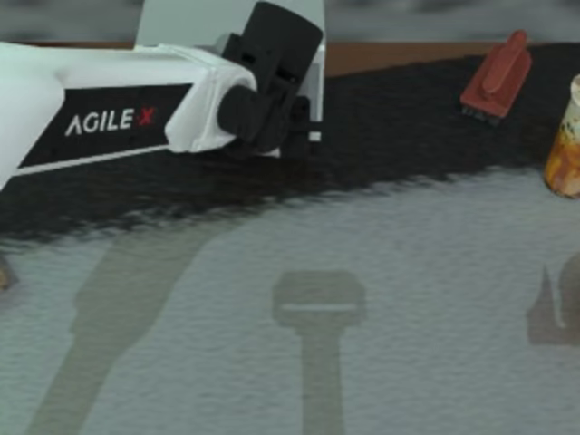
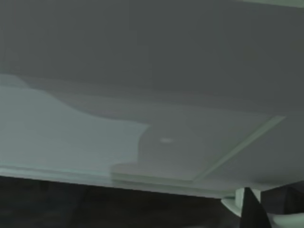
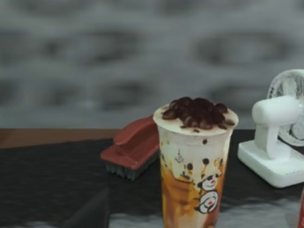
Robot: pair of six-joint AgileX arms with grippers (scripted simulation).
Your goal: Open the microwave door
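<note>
1. Reaching in from the left side of the top view, the left arm (image 1: pixel 109 113) is lying nearest the camera, its white shell carrying a black panel with the writing "AGILE X" (image 1: pixel 111 120) in white letters and a red X.
2. At the arm's end the left hand (image 1: pixel 272 100) is sitting at the far middle of the tabletop (image 1: pixel 408 299), pressed up close against the microwave (image 1: pixel 181 23); how far its fingers are parted, and whether they are gripping anything, I cannot tell.
3. Only a pale silver-white part of the microwave is showing in the top view, at the far edge behind the hand; the left wrist view is filled by pale grey-green flat panels of the microwave, too close to tell the door from the body.
4. A red brush (image 1: pixel 497 80) is lying on the dark far strip of the tabletop, right of the hand and well apart from it.
5. A drink cup (image 1: pixel 566 145) with a brown topping and small cartoon figures printed on it is standing at the right edge, near the brush.
6. A white desk fan (image 3: pixel 280 137) is standing beside the cup in the right wrist view.
7. The grey near half of the tabletop is lying open, crossed only by shadows.
8. Of the right hand only a dark fingertip is showing, at the bottom left of the right wrist view.
</note>
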